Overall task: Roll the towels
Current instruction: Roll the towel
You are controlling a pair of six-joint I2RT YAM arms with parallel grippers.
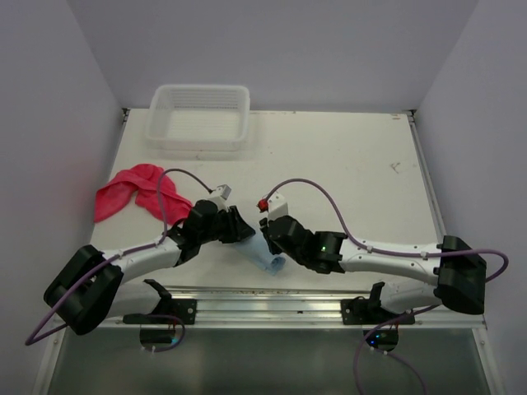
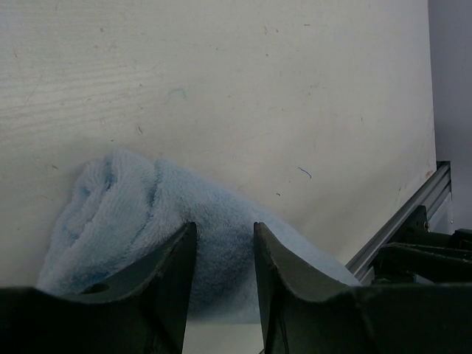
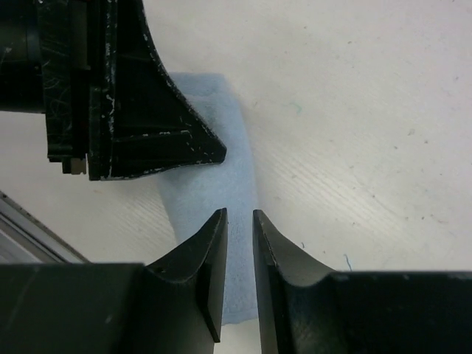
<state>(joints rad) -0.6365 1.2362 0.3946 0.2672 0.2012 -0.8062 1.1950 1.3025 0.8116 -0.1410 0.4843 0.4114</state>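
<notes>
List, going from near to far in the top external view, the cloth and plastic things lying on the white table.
light blue cloth towel → bright pinkish-red cloth towel → clear plastic basket

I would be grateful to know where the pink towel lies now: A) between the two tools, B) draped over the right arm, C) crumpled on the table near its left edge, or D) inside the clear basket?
C: the pink towel lies crumpled on the table near its left edge, outside the basket; the blue towel is elsewhere.
</notes>
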